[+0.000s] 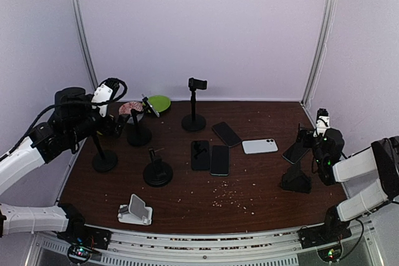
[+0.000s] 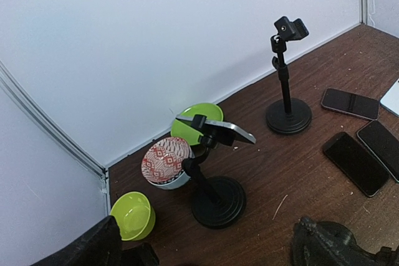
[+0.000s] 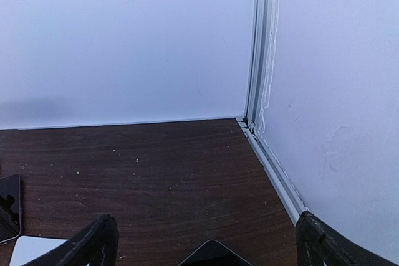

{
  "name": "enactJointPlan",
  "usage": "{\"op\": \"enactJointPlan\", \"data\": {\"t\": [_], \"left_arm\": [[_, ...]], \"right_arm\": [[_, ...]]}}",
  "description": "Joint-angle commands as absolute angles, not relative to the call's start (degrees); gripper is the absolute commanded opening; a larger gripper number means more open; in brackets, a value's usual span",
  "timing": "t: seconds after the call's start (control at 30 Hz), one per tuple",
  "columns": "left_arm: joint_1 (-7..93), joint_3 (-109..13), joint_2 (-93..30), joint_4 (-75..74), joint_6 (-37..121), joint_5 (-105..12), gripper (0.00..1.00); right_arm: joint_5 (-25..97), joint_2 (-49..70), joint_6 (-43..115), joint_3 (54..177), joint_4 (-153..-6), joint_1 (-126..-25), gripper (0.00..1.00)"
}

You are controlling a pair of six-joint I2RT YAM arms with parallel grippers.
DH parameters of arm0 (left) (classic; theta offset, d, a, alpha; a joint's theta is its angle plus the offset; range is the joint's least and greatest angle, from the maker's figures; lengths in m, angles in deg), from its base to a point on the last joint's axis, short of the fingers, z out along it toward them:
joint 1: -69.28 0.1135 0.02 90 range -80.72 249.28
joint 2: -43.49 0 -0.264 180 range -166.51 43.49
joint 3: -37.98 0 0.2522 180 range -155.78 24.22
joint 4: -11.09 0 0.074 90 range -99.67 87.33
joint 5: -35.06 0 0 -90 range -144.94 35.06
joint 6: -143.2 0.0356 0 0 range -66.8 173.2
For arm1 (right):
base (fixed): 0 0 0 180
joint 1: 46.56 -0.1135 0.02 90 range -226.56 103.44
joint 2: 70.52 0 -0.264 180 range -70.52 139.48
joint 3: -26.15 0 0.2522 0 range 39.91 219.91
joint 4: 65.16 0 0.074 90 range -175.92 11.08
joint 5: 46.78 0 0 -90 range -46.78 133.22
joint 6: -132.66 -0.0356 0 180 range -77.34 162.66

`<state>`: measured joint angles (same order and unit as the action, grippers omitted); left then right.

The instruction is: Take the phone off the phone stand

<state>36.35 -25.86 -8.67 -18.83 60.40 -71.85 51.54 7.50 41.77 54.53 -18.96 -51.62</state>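
Glass-faced, rigid and probably light but slick and breakable, the phone [image 1: 295, 152] leans in the stand [image 1: 295, 180] on our right, so we would pinch its bare long edges with our right gripper [image 3: 204, 219], fingers spread wide like those of our left gripper [image 2: 207, 222].

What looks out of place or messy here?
Pale crumbs are scattered over the front middle of the table. At the back left, one phone lies almost flat on its stand rather than upright. Nothing looks broken.
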Motion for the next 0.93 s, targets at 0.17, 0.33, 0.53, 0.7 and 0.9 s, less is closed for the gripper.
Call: {"op": "enactJointPlan", "data": {"t": [0.17, 0.33, 0.53, 0.7, 0.9], "left_arm": [[36.96, -25.13, -7.53, -14.99, 61.33, -71.99, 0.98], [36.94, -25.21, -7.71, -14.76, 61.46, -71.52, 0.98], [37.02, -24.76, -7.23, -14.52, 61.68, -71.89, 0.98], [36.98, -24.6, -7.13, -14.67, 61.73, -71.82, 0.98], [37.0, -24.82, -7.24, -14.65, 61.68, -70.84, 0.98]], "right_arm": [[50.52, 7.27, 42.9, 54.28, -16.76, -51.45, 0.99], [50.51, 7.27, 42.87, 54.3, -16.78, -51.4, 1.0], [50.49, 7.37, 42.89, 54.26, -16.85, -51.41, 1.0], [50.36, 7.46, 42.87, 54.58, -17.25, -51.4, 0.99], [50.43, 7.36, 42.81, 54.39, -16.92, -51.31, 1.0]]}}
